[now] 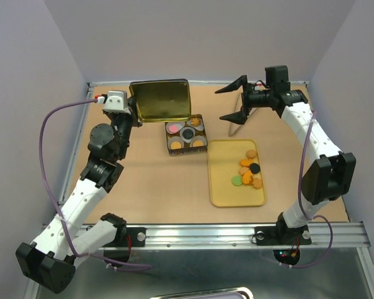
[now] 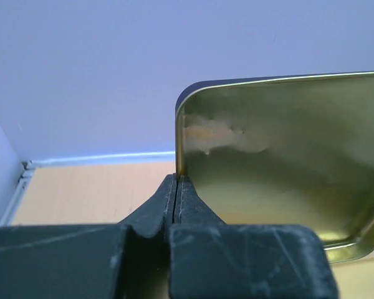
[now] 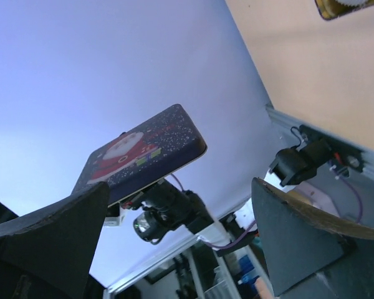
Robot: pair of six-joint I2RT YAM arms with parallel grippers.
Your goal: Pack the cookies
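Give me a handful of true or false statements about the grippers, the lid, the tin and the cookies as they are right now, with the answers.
1. The left gripper is shut on the tin lid. True.
2. The right gripper holds a cookie. False: its jaws stand open and empty.
3. Loose cookies lie on the yellow tray. True.
4. The tin is empty. False: several compartments already hold cookies.
5. In the top view, the tray lies left of the tin. False: it lies right of it.

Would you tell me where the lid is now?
Top view: the lid is just left of centre, gripped by the left end effector, just behind the tin.
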